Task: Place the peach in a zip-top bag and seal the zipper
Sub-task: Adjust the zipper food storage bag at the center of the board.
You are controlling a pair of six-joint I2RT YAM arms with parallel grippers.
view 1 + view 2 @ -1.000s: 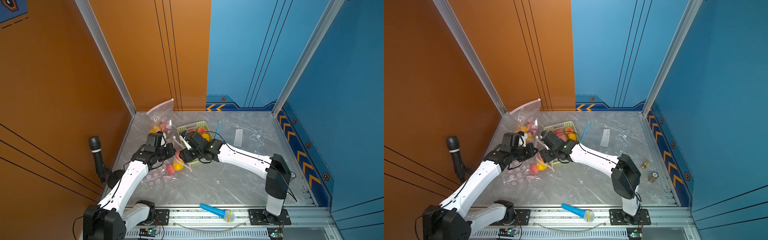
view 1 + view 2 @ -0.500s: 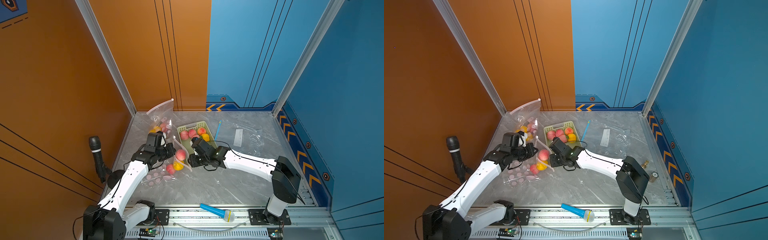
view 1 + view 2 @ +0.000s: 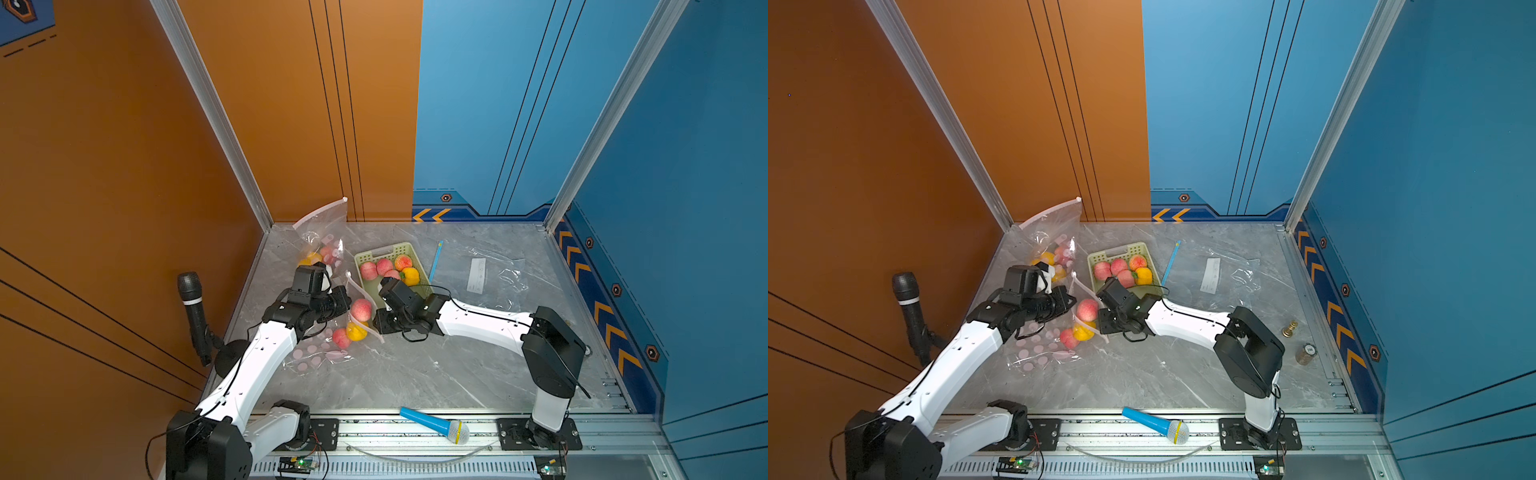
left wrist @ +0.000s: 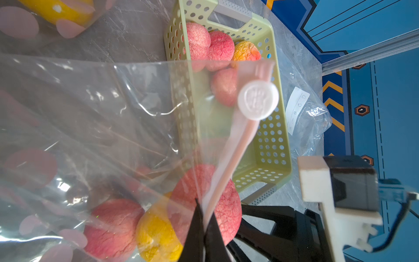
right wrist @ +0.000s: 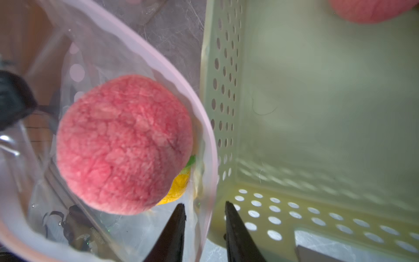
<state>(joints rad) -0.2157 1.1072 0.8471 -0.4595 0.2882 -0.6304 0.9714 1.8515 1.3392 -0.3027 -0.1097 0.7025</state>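
Observation:
A pink peach [image 3: 361, 309] [image 3: 1087, 309] [image 5: 124, 145] lies in the mouth of the clear zip-top bag [image 3: 320, 353] [image 3: 1038, 353] [image 4: 90, 113], on top of a yellow fruit [image 4: 156, 236] and another peach [image 4: 113, 226]. My left gripper [image 3: 347, 301] [image 4: 204, 213] is shut on the bag's pink zipper rim, holding it up; the round white slider [image 4: 258, 99] sits farther along that rim. My right gripper [image 3: 376, 322] [image 5: 204, 203] is at the opposite lip, its jaws a little apart with the zipper rim [image 5: 205, 136] standing between them, untouched by the peach.
A green basket [image 3: 376, 251] [image 5: 294, 113] with several fruits stands just behind the right gripper. A second filled bag [image 3: 322, 245] leans in the back-left corner. An empty bag [image 3: 486, 270], a blue toy microphone [image 3: 432, 424] and a black microphone [image 3: 193, 316] lie around.
The right gripper came down and narrowed its jaws around the bag's rim. The left gripper held still.

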